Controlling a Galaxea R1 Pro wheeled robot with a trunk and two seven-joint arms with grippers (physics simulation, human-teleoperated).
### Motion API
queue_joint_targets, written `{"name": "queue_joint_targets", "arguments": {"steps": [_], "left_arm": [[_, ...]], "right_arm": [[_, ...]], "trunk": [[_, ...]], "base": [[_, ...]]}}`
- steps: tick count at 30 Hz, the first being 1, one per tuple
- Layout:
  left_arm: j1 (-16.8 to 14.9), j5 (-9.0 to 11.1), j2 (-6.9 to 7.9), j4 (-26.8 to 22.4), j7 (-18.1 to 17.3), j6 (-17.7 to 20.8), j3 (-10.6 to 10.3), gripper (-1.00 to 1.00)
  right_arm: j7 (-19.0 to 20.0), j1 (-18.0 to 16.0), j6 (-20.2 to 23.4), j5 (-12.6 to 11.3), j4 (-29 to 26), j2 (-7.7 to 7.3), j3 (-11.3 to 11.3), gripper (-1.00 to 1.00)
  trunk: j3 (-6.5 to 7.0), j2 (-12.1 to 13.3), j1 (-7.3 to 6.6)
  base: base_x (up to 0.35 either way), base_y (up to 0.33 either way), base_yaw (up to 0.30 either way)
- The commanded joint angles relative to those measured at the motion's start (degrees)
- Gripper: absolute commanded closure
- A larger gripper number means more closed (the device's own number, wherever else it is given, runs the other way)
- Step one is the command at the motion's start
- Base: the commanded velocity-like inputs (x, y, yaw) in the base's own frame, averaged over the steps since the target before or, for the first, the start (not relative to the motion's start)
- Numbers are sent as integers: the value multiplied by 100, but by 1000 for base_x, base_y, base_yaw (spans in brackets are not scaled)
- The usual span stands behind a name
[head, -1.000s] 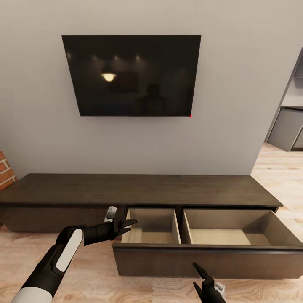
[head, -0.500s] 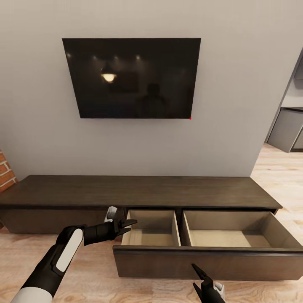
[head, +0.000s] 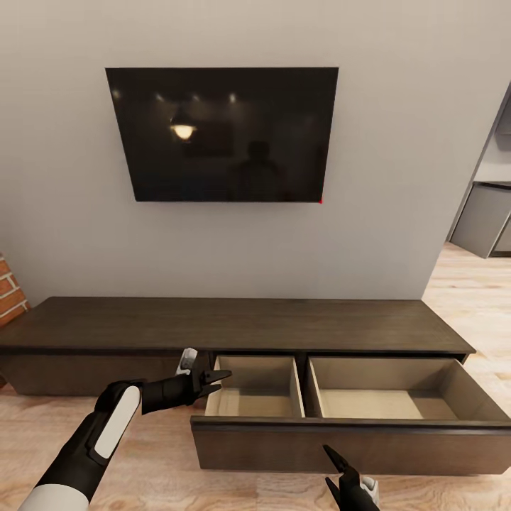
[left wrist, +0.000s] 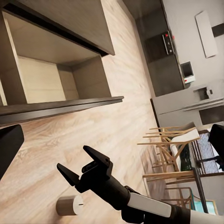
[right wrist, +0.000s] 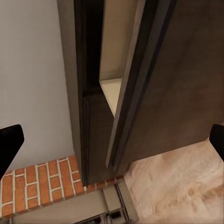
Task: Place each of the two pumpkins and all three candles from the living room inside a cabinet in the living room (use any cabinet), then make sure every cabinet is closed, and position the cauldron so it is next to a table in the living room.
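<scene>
The cabinet (head: 234, 323) runs along the wall, long, low and dark brown. Its wide drawer (head: 341, 443) is pulled out, and its two pale compartments hold nothing. My left gripper (head: 222, 380) hangs open beside the drawer's left end, nothing between its fingers. My right gripper (head: 328, 465) is open in front of the drawer's front panel, low over the floor, and is also in the left wrist view (left wrist: 72, 157). In that view a short cream cylinder, apparently a candle (left wrist: 70, 205), stands on the wood floor close to the right gripper. Pumpkins and cauldron are out of view.
A dark TV (head: 223, 135) hangs on the grey wall above the cabinet. Red brickwork (head: 8, 291) borders the left end. A doorway at the right opens onto grey kitchen units (head: 486, 223). Wooden dining chairs (left wrist: 172, 154) stand beyond the right arm on the plank floor.
The whole picture has slid down a little, so the camera has tilted up slightly. Both arms and the open drawer hold their places.
</scene>
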Motion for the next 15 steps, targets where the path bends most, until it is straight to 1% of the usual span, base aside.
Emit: {"name": "queue_joint_targets", "arguments": {"steps": [1, 15], "left_arm": [[-4, 3, 3, 0, -12, 23, -5, -100], [-4, 5, 4, 0, -12, 23, -5, -100]], "right_arm": [[14, -3, 43, -59, 3, -2, 46, -100], [2, -3, 35, -62, 3, -4, 46, -100]], "trunk": [[-5, -3, -1], [-5, -3, -1]], "base": [[0, 0, 0], [0, 0, 0]]}}
